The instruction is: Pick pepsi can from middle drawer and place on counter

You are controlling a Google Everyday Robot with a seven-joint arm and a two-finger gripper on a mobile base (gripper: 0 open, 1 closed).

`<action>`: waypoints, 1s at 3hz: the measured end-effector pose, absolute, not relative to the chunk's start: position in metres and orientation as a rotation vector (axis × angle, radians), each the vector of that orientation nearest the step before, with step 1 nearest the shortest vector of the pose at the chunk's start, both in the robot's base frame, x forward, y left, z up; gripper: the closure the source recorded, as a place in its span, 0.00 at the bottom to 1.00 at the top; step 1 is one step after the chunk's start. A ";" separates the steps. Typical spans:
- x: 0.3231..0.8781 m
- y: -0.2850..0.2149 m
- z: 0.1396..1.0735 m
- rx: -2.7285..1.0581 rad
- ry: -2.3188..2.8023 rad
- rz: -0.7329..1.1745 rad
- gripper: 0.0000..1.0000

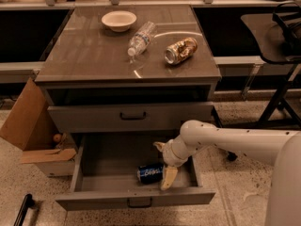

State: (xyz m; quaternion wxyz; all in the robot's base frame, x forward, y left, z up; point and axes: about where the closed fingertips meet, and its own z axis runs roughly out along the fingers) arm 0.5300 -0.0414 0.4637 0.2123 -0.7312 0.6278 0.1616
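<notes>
- The shiny bench (89, 55) holds a white bowl (119, 20) at 12 o'clock and a gold can (180, 50) at 3 o'clock.
- The pepsi can (150, 173) lies sideways in the open middle drawer (103, 157).
- The end effector (163, 163), fingers apart, is just at its 3 o'clock.
- A cardboard box (28, 121) sits on the speckled floor (235, 192).

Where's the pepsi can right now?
In the camera view, the pepsi can lies on its side in the open drawer, near its front panel and right of centre, close beside the gripper.
</notes>
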 end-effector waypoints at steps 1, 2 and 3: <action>0.540 -0.041 0.454 -2.031 1.712 0.472 0.00; 0.551 -0.041 0.449 -2.033 1.685 0.474 0.00; 0.557 -0.038 0.440 -2.047 1.659 0.471 0.00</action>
